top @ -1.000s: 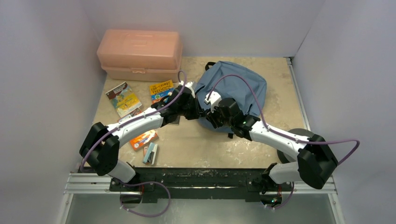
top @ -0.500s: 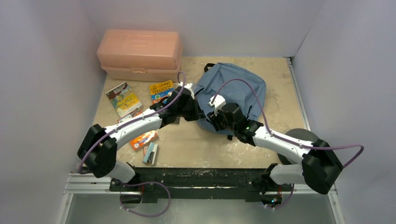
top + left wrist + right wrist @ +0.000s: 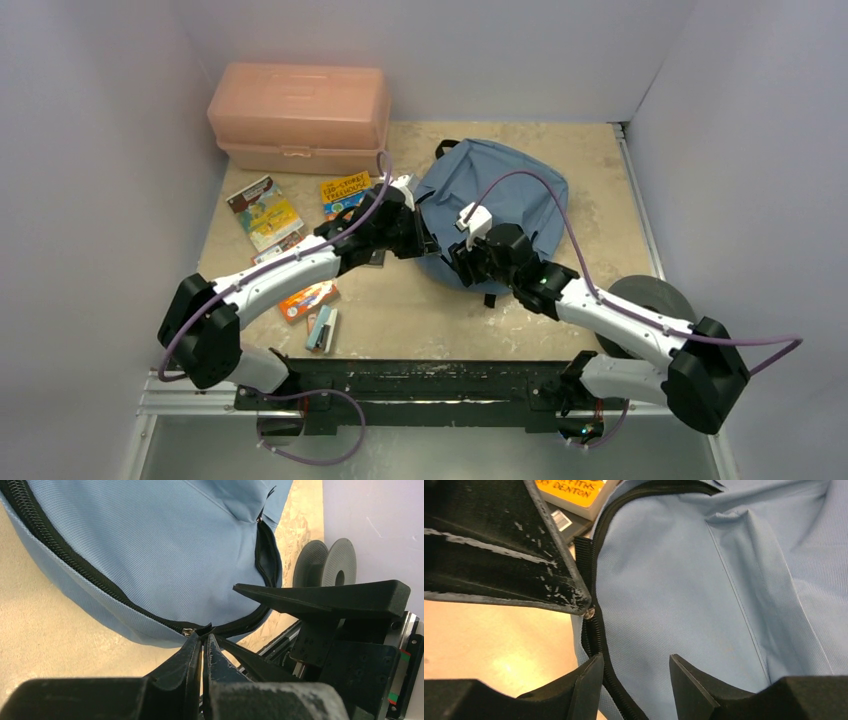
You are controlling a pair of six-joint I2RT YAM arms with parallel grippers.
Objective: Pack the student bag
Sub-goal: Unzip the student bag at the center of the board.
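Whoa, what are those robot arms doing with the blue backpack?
They seem to be getting the student bag ready to open. The left pincer is shut on the zipper pull at the bag's edge. The right pincer hangs open over the fabric beside the zipper, which looks closed here. The books lie on the table, not yet packed.

student bag (image 3: 520,185): dusty blue, fine twill weave; zipper (image 3: 75,562) black. box (image 3: 300,115), far left corner of bench (image 3: 420,310): salmon pink. bench: mottled beige. book (image 3: 345,187): yellow cover. spool (image 3: 312,562): dark grey. left end effector (image 3: 202,636), right end effector (image 3: 634,658): black.
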